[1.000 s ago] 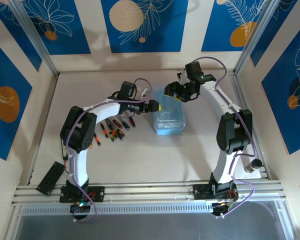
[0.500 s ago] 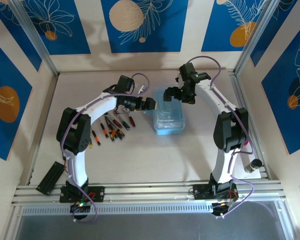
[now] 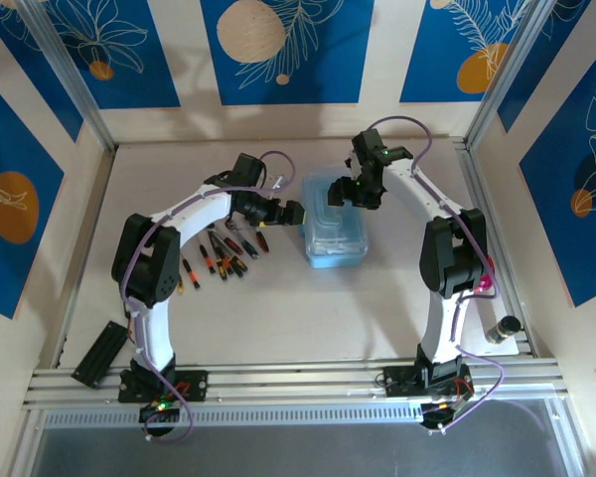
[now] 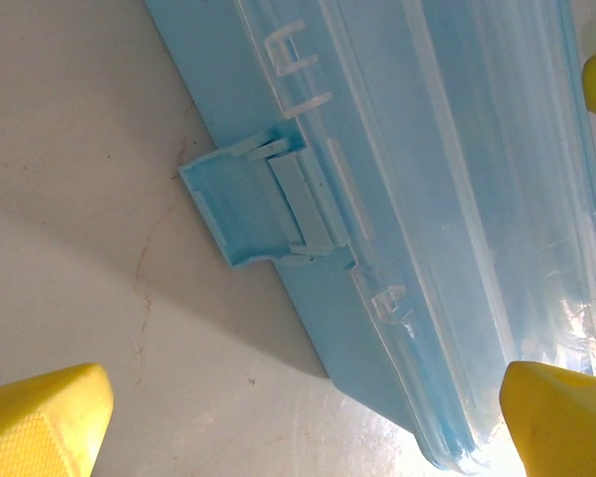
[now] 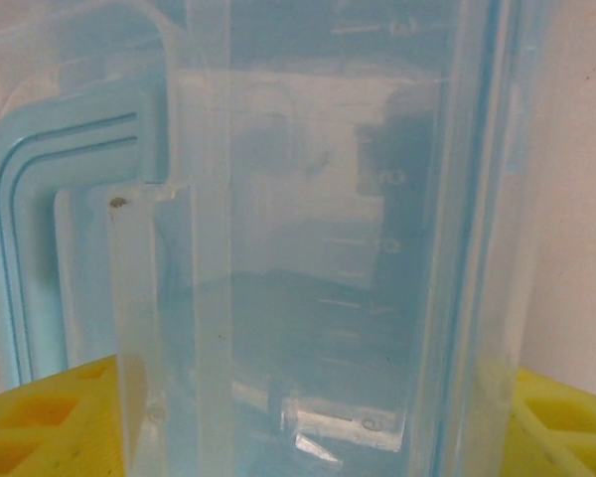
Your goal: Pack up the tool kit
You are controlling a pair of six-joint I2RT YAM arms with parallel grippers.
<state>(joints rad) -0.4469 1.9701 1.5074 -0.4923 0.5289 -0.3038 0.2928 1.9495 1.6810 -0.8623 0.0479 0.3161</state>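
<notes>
The tool kit's light-blue translucent case lies shut in the middle of the table. Its side latch hangs open, and its handle shows at the far end. Several small screwdrivers and other tools lie loose to the left of the case. My left gripper is open beside the case's left wall, its yellow fingertips wide apart with bare table between them. My right gripper is over the case's far end. There its yellow pads sit snug against both sides of the case's clear plastic.
A black flat object lies at the near left corner. A small dark cylinder stands at the near right by the frame rail, and a pink round object shows beside the right arm. Walls close in the table on three sides.
The right gripper has come down onto the case's far end. The left gripper has drawn back a little to the left, off the case's side.
</notes>
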